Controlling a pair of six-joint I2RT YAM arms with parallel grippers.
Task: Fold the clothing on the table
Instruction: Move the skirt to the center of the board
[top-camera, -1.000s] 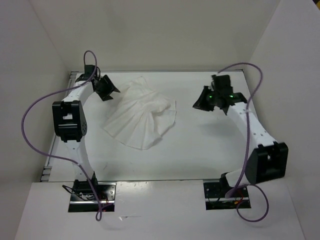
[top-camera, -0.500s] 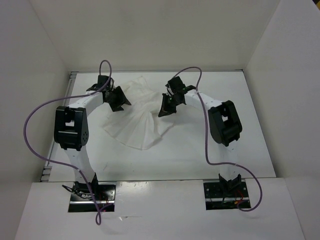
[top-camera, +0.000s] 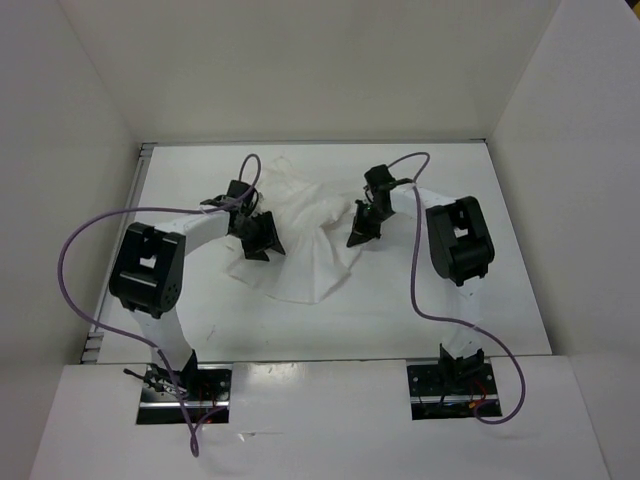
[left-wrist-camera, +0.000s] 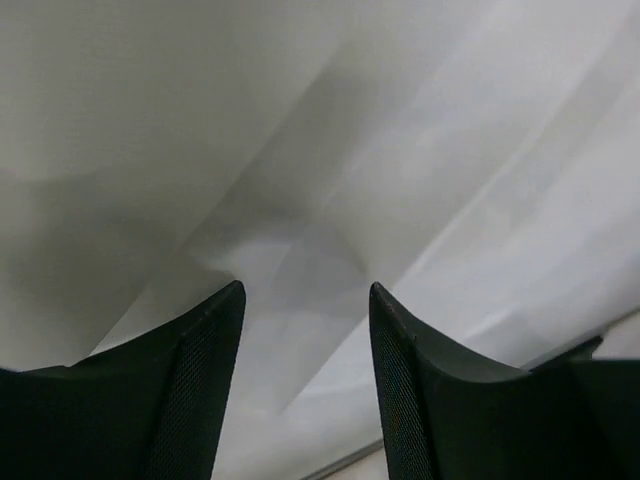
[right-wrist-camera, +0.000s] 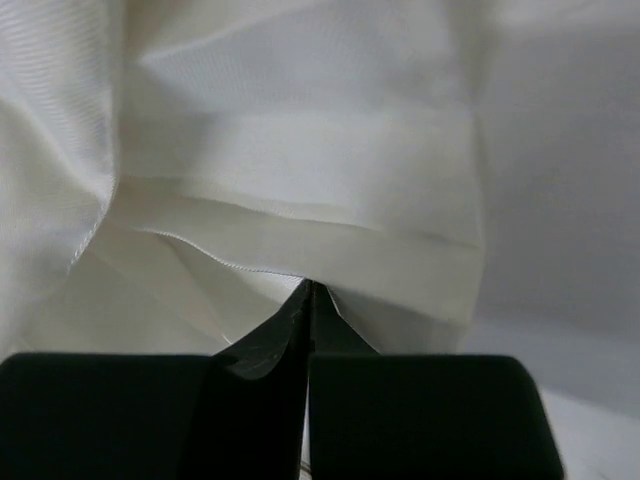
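Observation:
The clothing (top-camera: 305, 268) is a thin white pleated garment spread on the table (top-camera: 470, 300) between my two arms. My left gripper (top-camera: 265, 244) hovers over its left part, jaws open with only flat folds of fabric (left-wrist-camera: 400, 150) showing between the black fingers (left-wrist-camera: 200, 380). My right gripper (top-camera: 358, 236) is at the garment's right edge. In the right wrist view its jaws (right-wrist-camera: 308, 288) are pressed together with the stitched hem of the clothing (right-wrist-camera: 300, 150) meeting their tips, and the fabric bunches up around them.
White walls (top-camera: 300, 70) close in the table at the back and both sides. Purple cables (top-camera: 415, 270) loop off each arm. The right arm's black elbow (top-camera: 458, 240) stands right of the garment, the left arm's elbow (top-camera: 148, 270) to its left.
Both arms swung inward onto the garment. The right gripper closed at the garment's right hem, and the cloth there has shifted right. The left gripper moved right and nearer over the fabric.

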